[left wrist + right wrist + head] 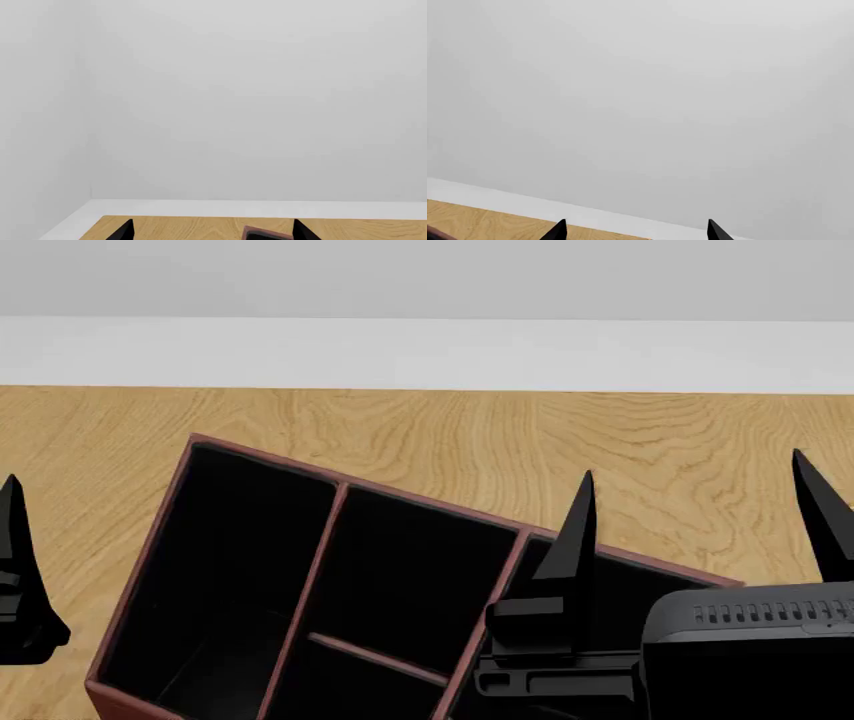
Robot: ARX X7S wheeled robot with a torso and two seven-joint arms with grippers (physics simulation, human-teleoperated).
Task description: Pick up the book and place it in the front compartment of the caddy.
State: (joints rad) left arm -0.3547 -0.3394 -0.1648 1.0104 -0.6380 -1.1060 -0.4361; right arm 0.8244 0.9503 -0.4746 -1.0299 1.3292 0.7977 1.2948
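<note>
head view: right gripper (694, 510) jaws apart, raised.

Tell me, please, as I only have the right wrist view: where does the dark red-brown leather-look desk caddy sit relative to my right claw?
Observer: In the head view, the dark red-brown leather-look caddy lies angled on the light wooden table. The right claw shows in front of its right-hand end, jaws apart.
Operator: Is the small black book inside it?
Observer: No book shows in any view. The compartments in sight look black and empty.
Operator: Where is my left claw?
Observer: The left claw is open and holds nothing. In the left wrist view, a corner of the caddy's rim shows between its fingertips.
</note>
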